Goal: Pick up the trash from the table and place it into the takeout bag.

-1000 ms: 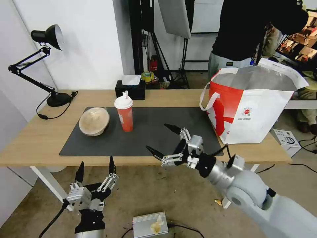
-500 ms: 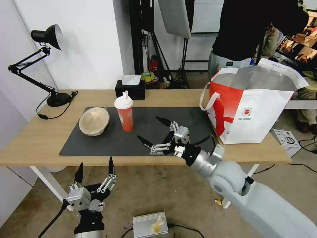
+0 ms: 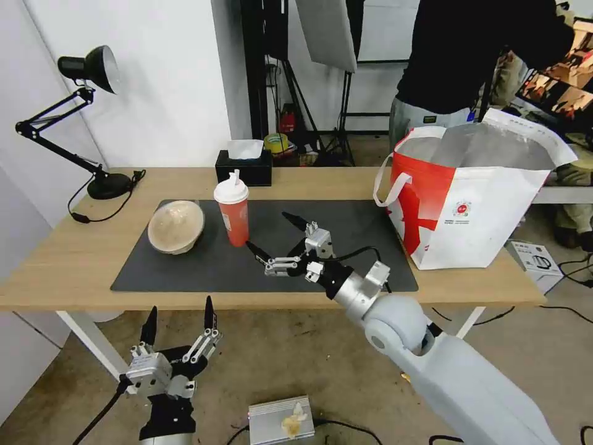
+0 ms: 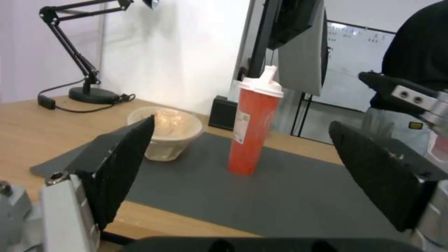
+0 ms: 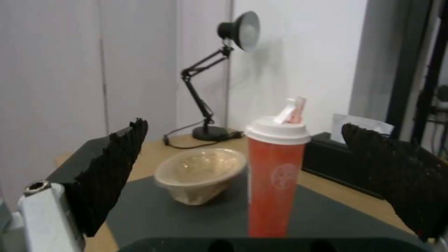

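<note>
Reaching leftward over the mat since a second ago, the right gripper (image 3: 275,237) is now arriving just beside the red paper cup (image 3: 233,210), where earlier it was hanging back near the table's front edge; the cup, pulp bowl and bag are sitting where they were.

To do this grasp well, I judge the jaws should straddle the cup's mid-body and close gently, since paper walls crush and a tall narrow cup tips easily; the fingertips should not nudge it first. In the right wrist view the cup (image 5: 276,182) is standing centred between the widely spread fingers (image 5: 110,168), which are holding nothing.

The cup is standing upright on the dark grey mat (image 3: 346,228), red with a white lid and a tab sticking up. The beige pulp bowl (image 3: 176,226) is lying tilted close to its left. The takeout bag (image 3: 475,210) is gaping open at the table's (image 3: 62,259) right end, well apart. The left gripper (image 3: 179,324) is waiting below the table edge, also spread and empty.
</note>
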Controlling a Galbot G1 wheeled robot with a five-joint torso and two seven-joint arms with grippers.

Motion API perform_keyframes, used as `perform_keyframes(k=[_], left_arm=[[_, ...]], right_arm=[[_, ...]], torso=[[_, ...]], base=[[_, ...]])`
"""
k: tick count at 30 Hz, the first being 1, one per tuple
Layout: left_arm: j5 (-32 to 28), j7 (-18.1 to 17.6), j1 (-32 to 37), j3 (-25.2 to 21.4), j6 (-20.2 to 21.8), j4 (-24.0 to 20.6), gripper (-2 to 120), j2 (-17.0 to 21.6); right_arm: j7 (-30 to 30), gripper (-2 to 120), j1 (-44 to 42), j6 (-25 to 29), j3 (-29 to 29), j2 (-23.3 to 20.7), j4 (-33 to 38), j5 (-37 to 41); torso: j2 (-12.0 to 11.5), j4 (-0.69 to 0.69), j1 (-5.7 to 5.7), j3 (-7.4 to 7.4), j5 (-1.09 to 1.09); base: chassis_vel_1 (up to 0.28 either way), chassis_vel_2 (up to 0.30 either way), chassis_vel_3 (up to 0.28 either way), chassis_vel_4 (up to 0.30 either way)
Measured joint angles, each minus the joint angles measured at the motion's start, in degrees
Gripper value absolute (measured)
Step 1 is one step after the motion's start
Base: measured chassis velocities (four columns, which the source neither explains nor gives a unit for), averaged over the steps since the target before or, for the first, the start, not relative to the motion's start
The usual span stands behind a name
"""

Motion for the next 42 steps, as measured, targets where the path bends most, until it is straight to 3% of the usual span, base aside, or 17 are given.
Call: perform_keyframes(k=[11,42], left_arm=[[0.1,-0.1,0.0,-0.2,0.0,0.4,100,0.0],[0.0,-0.2,-0.8,0.0,0.1,1.3,100,0.0]], right_arm=[[4.0,100,1.8,-4.5,-0.8,4.3,-2.8,-1.5],[4.1,100,7.4,-8.2,-2.9,8.9,-10.5,-3.0]], torso=[[0.0,0.00,0.00,0.00,0.00],[0.0,0.00,0.00,0.00,0.00]], base=[[0.000,0.000,0.000,0.000],[0.000,0.000,0.000,0.000]])
